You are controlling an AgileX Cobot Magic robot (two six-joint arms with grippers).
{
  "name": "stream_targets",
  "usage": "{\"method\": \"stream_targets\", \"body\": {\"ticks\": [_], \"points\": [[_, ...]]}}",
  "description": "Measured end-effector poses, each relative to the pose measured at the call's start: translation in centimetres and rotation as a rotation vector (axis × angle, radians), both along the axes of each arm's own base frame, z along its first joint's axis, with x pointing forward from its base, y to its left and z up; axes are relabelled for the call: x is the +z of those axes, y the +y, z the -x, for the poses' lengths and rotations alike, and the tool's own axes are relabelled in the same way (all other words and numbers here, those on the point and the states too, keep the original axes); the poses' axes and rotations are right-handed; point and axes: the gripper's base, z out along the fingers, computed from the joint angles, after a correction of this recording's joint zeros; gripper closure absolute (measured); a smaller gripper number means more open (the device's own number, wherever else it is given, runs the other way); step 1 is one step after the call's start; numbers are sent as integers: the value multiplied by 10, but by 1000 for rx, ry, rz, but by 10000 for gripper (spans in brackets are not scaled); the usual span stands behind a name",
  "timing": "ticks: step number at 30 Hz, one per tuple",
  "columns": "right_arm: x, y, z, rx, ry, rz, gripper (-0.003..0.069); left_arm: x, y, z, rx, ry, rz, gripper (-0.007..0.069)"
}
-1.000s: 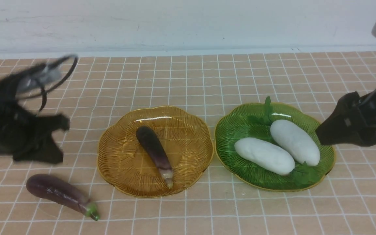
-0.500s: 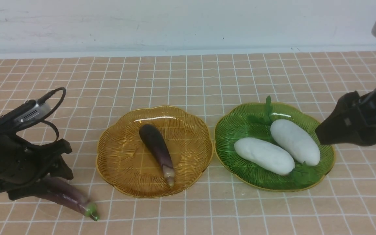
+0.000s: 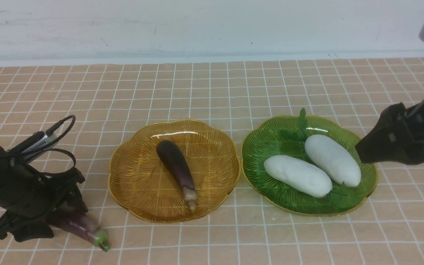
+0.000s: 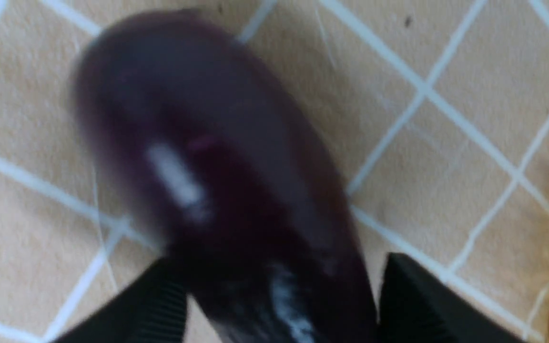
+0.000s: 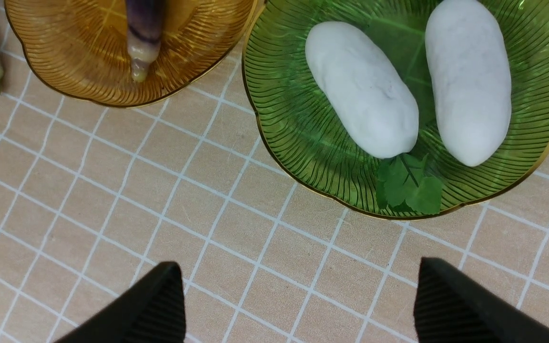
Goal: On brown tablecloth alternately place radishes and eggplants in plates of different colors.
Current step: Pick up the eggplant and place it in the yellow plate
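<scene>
Eggplant (image 3: 83, 227) lies between the spread jaws of my left gripper (image 4: 279, 281), long axis crossing them, unclamped; right gripper (image 5: 298, 305) well apart, open.

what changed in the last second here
The left claw swung down onto the green-capped eggplant lying on the brown tablecloth and now straddles it; whether it has closed is unclear. The eggplant in the amber plate shifted only slightly. The right claw, open beside the green plate, and the two radishes stayed put.
</scene>
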Motion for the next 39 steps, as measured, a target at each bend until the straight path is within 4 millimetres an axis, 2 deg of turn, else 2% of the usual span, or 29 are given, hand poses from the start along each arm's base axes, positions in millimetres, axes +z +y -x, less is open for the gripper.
{"method": "stream_targets", "body": {"ticks": [3, 5, 8, 10, 15, 18, 19, 22, 26, 33, 37, 38, 39], "points": [[0, 0, 0, 0, 0, 0, 71, -2, 1, -2, 2, -12, -13, 235], [0, 0, 0, 0, 0, 0, 71, -2, 1, -2, -3, -13, -15, 286], [0, 0, 0, 0, -3, -1, 71, 1, 1, -3, -23, -15, -17, 326], [0, 0, 0, 0, -4, -1, 71, 17, -1, -6, -82, -25, -10, 370], [1, 0, -1, -2, -12, -5, 71, 59, -11, -20, -160, -114, 32, 374], [1, 0, -1, -3, -16, -6, 71, 81, -32, -31, -224, -193, 69, 374], [1, 0, -1, -3, -17, -7, 71, 87, -48, -37, -270, -228, 86, 374], [0, 0, -1, -2, -9, -4, 71, 90, -79, -49, -364, -275, 88, 372], [0, 0, 0, -1, -4, -1, 81, 80, -96, -59, -407, -271, 88, 361], [2, -6, 1, -8, -37, 56, 205, 49, -99, -74, -399, -228, 71, 279], [22, -18, 24, -21, -141, 67, 428, 43, -99, -77, -404, -227, 62, 207], [23, -18, 25, -22, -145, 64, 438, 43, -99, -77, -403, -228, 62, 205], [33, -23, 38, -31, -189, 52, 501, 43, -99, -77, -412, -236, 56, 190]]}}
